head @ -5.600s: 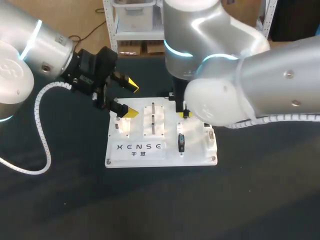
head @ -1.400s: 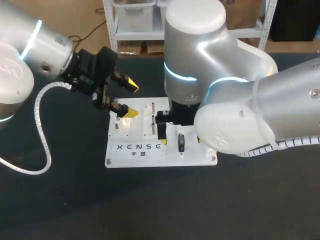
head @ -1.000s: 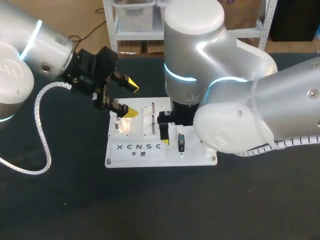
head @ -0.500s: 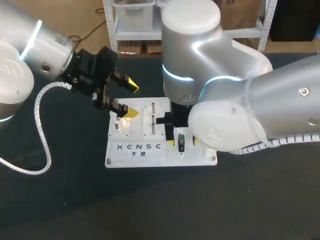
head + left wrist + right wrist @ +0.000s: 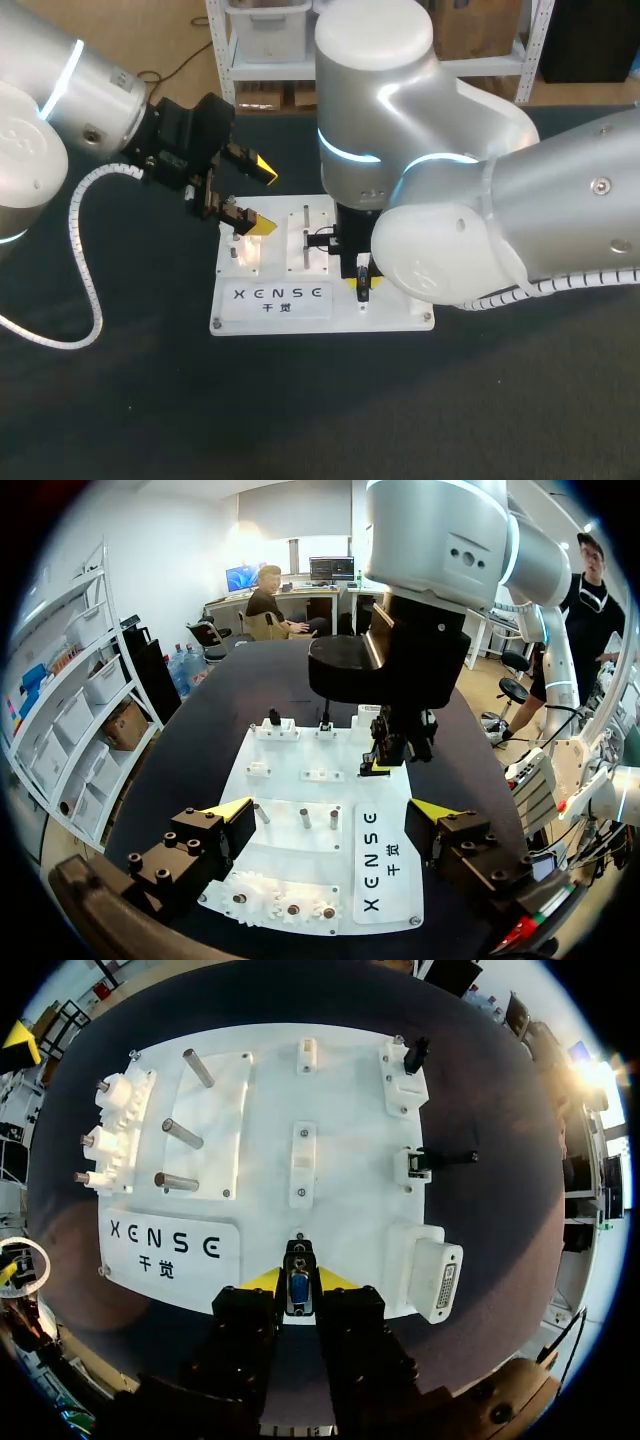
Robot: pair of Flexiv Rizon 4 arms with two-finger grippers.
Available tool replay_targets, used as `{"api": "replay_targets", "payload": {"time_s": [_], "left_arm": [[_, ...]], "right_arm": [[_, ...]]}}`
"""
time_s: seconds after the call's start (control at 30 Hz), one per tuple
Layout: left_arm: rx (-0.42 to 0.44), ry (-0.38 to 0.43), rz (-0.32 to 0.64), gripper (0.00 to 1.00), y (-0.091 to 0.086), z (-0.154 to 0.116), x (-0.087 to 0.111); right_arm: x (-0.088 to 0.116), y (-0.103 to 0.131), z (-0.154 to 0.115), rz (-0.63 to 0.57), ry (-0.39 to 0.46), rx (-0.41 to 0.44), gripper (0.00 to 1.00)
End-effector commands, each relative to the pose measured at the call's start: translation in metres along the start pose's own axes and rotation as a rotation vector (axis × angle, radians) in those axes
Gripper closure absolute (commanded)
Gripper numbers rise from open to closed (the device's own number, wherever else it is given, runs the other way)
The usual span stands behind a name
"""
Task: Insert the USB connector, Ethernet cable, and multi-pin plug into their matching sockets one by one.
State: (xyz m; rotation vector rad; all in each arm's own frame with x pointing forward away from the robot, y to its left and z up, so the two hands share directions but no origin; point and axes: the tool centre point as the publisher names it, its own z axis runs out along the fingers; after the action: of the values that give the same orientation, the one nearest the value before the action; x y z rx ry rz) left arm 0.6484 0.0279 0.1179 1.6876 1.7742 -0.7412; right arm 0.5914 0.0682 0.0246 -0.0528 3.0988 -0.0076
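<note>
My right gripper (image 5: 298, 1278) clamps both sides of the black multi-pin plug with the blue face (image 5: 298, 1293), near the white socket board's (image 5: 340, 1090) front edge. My left gripper (image 5: 332, 808) hangs spread wide over the board's far left corner.

in the right wrist view the lower end of the multi-pin plug (image 5: 298, 1288) is hidden by the body of the right pincer (image 5: 298, 1280); whether the pincer is squeezing the plug cannot be told; at the right side of the white board (image 5: 340, 1110) sit one small black plug (image 5: 414, 1055) and a second small black plug (image 5: 445, 1158); they are too small to tell which is the usb one and which is the ethernet one; in the head view the big right arm (image 5: 430, 200) covers the far right part of the board, and part of the right pincer too; in the left wrist view the left pincer (image 5: 333, 808) leaves the board's near corners in view
</note>
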Motion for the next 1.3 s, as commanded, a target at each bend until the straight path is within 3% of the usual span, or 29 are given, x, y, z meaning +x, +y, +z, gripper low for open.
{"api": "replay_targets", "payload": {"time_s": [0.03,0.2,0.57,0.83,1.3], "left_arm": [[0.001,-0.001,0.001,0.00,0.001,0.001,0.001],[0.001,-0.001,0.001,0.00,0.001,0.001,0.001],[0.001,-0.001,0.001,0.00,0.001,0.001,0.001],[0.001,-0.001,0.001,0.00,0.001,0.001,0.001],[0.001,-0.001,0.001,0.00,0.001,0.001,0.001]], "right_arm": [[0.009,-0.006,-0.012,0.002,-0.041,-0.009,1.00],[0.011,-0.014,-0.032,0.012,-0.094,-0.022,1.00],[0.012,-0.056,-0.068,0.046,-0.179,0.003,1.00],[0.013,-0.073,-0.061,0.062,-0.180,0.048,1.00],[0.004,-0.075,-0.049,0.078,-0.167,0.045,1.00]]}}
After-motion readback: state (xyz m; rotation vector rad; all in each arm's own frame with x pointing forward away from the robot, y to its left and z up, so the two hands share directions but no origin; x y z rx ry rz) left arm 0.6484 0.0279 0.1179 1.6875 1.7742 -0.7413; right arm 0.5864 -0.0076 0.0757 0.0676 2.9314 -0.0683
